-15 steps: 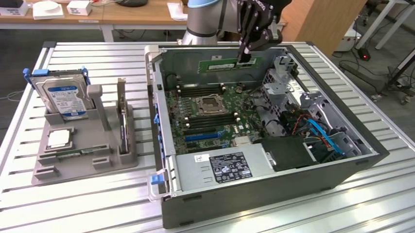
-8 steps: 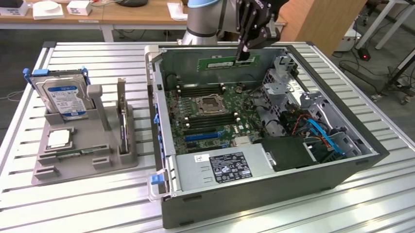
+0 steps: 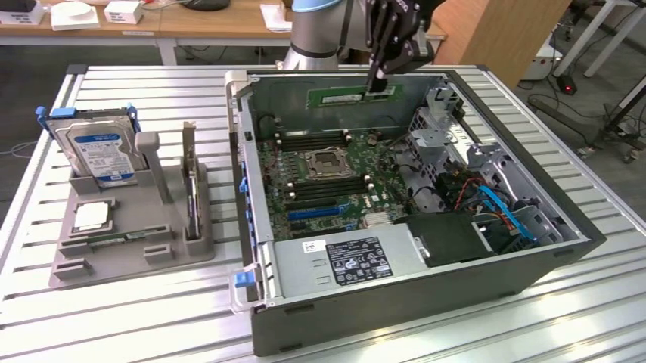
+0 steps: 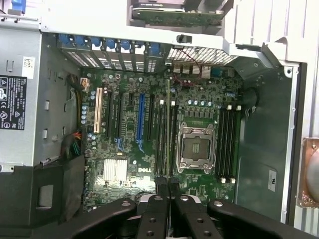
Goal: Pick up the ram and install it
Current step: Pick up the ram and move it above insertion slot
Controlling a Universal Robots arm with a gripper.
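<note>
Ram [image 3: 341, 96] hangs level above the far side of the open computer case [image 3: 404, 318], pinched near its end on the exterior view's right by the gripper [image 3: 377, 87], probably to keep its long edge facing the board.

From the wrist, the gripper [image 4: 167, 191] fingers sit almost closed over the motherboard [image 4: 124, 149], roughly in line with empty memory slots [image 4: 167, 134] beside the processor socket [image 4: 197, 147].

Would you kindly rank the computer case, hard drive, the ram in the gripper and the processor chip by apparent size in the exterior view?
1. computer case
2. hard drive
3. ram and processor chip: unranked; the ram looks longer but thinner, and sits farther away.
</note>
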